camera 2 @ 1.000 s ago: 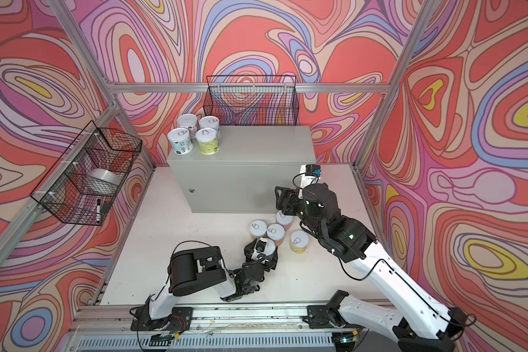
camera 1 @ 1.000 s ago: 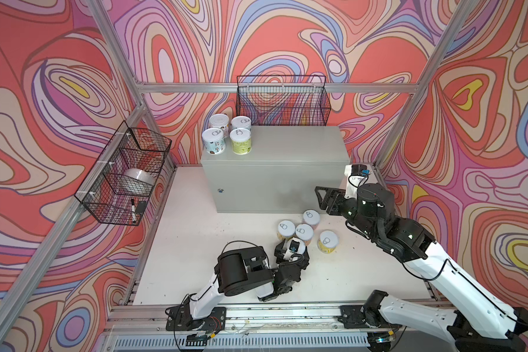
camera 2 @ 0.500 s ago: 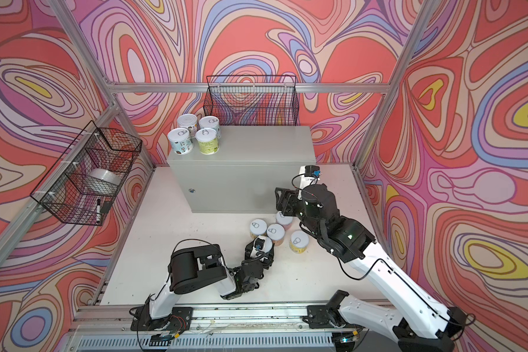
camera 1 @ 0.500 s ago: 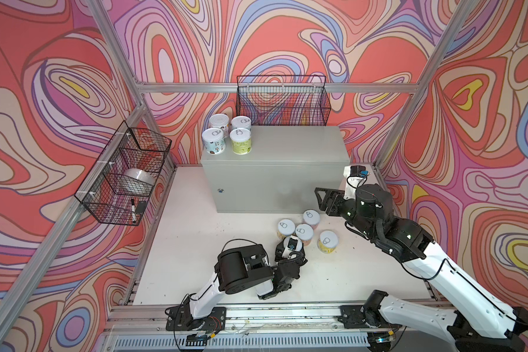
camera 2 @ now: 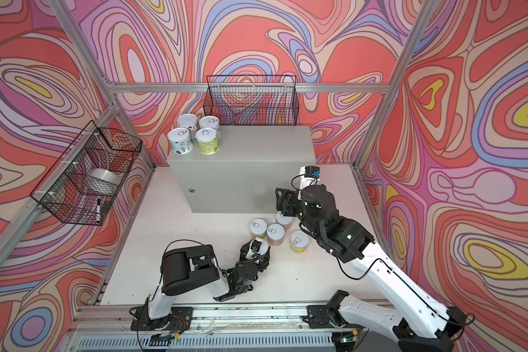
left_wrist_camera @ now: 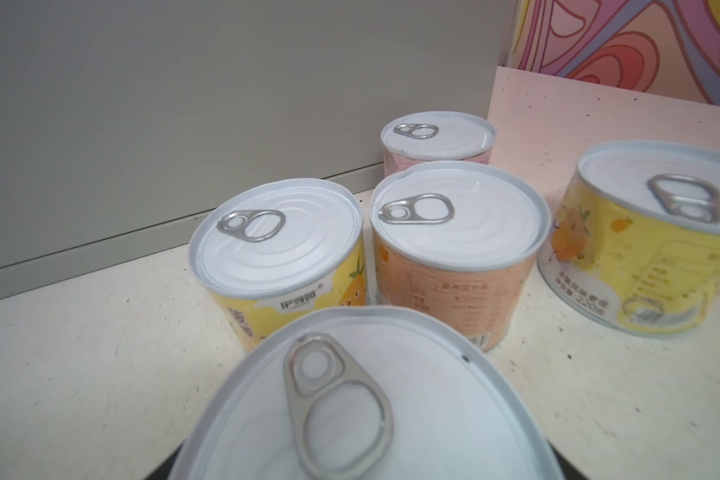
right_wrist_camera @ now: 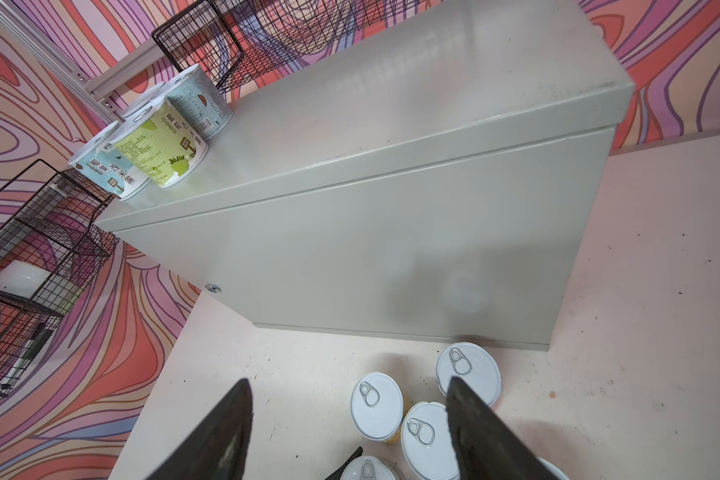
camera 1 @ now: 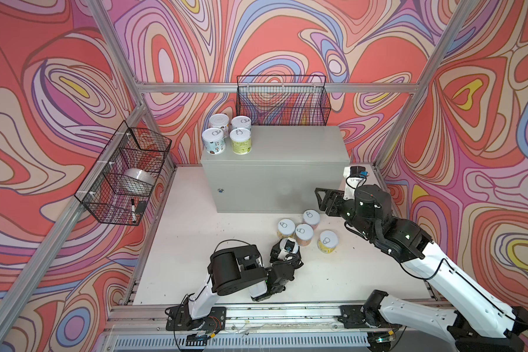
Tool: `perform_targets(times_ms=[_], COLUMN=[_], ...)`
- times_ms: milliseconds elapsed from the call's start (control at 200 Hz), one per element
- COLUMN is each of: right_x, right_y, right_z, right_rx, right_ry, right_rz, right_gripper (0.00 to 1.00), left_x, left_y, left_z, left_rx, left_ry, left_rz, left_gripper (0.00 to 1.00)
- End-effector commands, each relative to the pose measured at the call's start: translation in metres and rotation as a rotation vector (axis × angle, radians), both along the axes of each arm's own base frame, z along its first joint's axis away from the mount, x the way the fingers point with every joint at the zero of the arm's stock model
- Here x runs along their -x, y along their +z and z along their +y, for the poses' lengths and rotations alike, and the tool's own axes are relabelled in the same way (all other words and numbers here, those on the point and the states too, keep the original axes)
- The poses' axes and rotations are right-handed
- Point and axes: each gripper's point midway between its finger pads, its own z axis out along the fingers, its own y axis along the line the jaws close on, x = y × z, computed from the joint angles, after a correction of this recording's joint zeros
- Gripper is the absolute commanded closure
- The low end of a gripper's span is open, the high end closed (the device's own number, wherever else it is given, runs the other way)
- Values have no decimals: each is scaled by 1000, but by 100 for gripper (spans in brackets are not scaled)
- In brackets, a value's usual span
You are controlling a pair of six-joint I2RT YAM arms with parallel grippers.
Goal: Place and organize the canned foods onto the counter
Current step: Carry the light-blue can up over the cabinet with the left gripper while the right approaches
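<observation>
Left end effector (camera 1: 287,247) clamps a white-lidded pull-tab can (left_wrist_camera: 350,399); right end effector (right_wrist_camera: 348,381) spread apart.

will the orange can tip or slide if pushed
The orange can is squat, so it would likely slide, not tip. It looks unopened, so it is probably full and heavy for its size. The yellow can close beside it would likely get shoved too.

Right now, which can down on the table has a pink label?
The can nearest the grey cabinet; beside it stand two yellow cans and an orange can.
</observation>
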Motion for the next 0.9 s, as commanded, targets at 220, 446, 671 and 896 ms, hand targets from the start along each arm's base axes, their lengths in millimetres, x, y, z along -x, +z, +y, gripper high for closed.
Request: perform_targets(times_ms=[220,446,671,896], right_x=[3,4,13,15], right_y=[-2,-22,-16,-4], right_z=[-13,-19,-30,-35], right_rx=[33,67,43,35], right_ry=[-36,-54,-80,-92], right_rz=[-12,17,4,-20], right_gripper=[25,25,26,26], left_x=[39,46,23,-10], left_y=[70,133,207,284], left_z=[5,6,18,20], left_rx=[25,29,19,47], left_ry=[-204,-260,-198,-131], left_rz=[139,101,76,16], left_gripper=[100,100,100,100])
